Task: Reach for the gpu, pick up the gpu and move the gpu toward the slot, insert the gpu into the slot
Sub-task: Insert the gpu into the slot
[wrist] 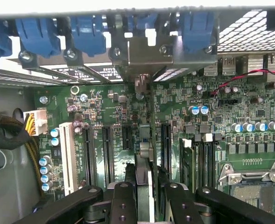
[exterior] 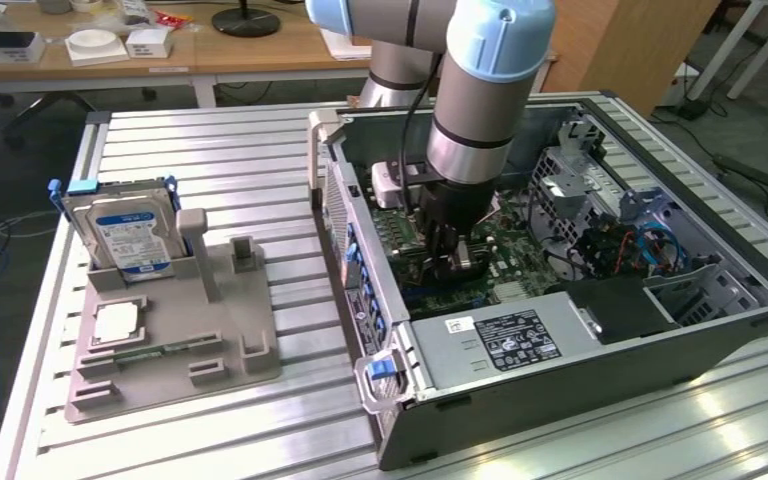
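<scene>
Count of items before you, operator.
You have one hard drive (exterior: 128, 232), one processor chip (exterior: 119, 322), one grey holder tray (exterior: 231, 350), one open computer case (exterior: 598, 370), one gpu (wrist: 145, 140) and one processor socket (wrist: 254, 189).

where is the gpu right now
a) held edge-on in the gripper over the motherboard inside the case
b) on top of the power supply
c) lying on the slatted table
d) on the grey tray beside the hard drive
a: the gripper clamps the gpu edge-on above the green motherboard inside the case.
</scene>
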Available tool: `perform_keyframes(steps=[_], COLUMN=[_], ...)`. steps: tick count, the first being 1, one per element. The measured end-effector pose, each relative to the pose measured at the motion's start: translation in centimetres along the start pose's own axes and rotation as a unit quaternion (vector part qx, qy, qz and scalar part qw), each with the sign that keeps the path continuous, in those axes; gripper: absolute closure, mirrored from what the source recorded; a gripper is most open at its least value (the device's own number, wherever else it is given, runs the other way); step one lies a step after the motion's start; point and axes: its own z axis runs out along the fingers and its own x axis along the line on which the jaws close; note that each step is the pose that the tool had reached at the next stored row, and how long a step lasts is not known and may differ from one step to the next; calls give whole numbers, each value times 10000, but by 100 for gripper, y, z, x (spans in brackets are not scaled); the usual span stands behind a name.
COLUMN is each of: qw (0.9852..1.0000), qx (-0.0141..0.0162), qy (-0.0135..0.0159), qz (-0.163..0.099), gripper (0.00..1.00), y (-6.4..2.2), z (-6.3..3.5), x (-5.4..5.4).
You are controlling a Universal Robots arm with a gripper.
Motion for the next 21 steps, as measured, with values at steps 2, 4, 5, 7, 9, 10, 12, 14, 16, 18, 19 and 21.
perform_keyframes(steps=[2,4,5,7,9,10,12,14,16,18,19,21], qw=[10000,10000,10000,10000,10000,10000,10000,10000,10000,10000,10000,10000], qx=[0,0,0,0,0,0,-4,-6,-6,-6,-6,-6], qy=[0,0,0,0,0,0,3,1,1,1,1,1], qz=[0,0,0,0,0,0,-1,0,0,0,0,0], gripper=[72,72,72,72,72,72,72,72,72,72,72,72], y=[0,0,0,0,0,0,-1,-2,-2,-2,-2,-2], z=[0,0,0,0,0,0,9,32,32,32,32,32], x=[0,0,0,0,0,0,0,0,0,0,0,0])
